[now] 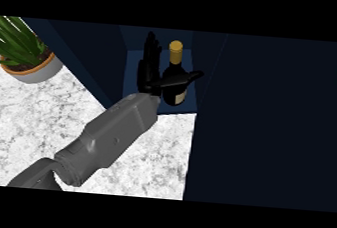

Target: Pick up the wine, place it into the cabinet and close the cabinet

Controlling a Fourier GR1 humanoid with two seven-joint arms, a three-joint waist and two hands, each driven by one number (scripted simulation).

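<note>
Cabinet (128,47) – dark blue, open, its door (275,119) swung out and filling the right of the head view; not yet closed. Counter (37,121) – pale speckled stone, running up to the cabinet's foot. Forearm (114,132) – grey, entering from the lower left and slanting up into the opening. Potted plant (28,60) – at the far left, well apart from the work. Wine bottle (177,94) – dark glass, gold cap, upright inside the cabinet just left of the door. The placing step looks as good as done, judged from how it stands. Left hand (151,69) – just left of the bottle, fingers (150,47) straight and pointing up beside the neck, thumb (191,77) stretched apart from them across the bottle's shoulder, so spread rather than wrapped. Left to do: draw the hand out and shut the door. Right hand – not seen.
</note>
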